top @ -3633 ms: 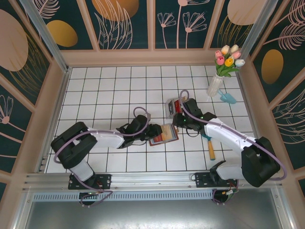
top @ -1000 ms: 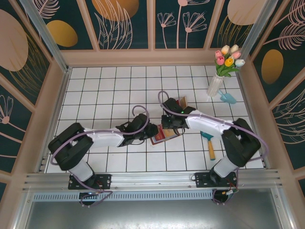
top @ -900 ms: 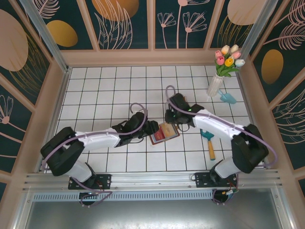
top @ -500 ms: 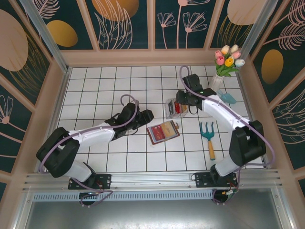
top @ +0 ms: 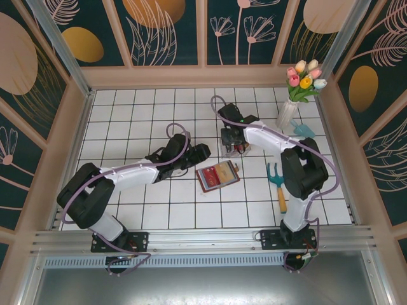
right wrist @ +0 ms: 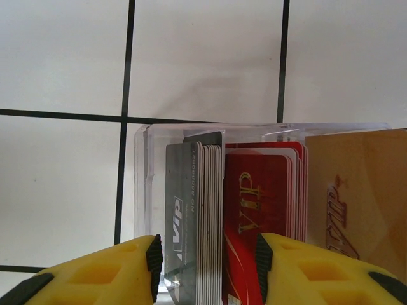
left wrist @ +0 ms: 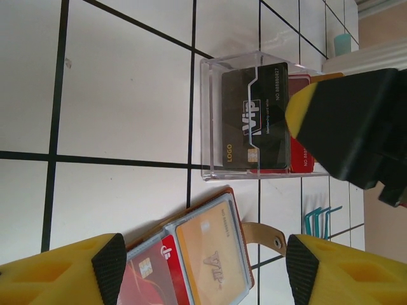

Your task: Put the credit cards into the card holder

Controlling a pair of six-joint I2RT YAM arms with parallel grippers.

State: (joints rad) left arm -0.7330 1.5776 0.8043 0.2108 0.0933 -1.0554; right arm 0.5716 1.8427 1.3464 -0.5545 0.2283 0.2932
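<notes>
Cards (right wrist: 194,216) in tray (right wrist: 143,190): right pincer (right wrist: 206,257) open astride the black ones, needs to pinch one and lift, left pincer (left wrist: 203,267) wide, empty

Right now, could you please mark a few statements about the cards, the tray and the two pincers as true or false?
1. The card holder lies open. True.
2. The clear tray is empty. False: it holds black cards and red cards, standing on edge.
3. The left pincer grips a card. False: it is open and holds nothing.
4. The right pincer straddles the black cards in the clear tray. True.
</notes>
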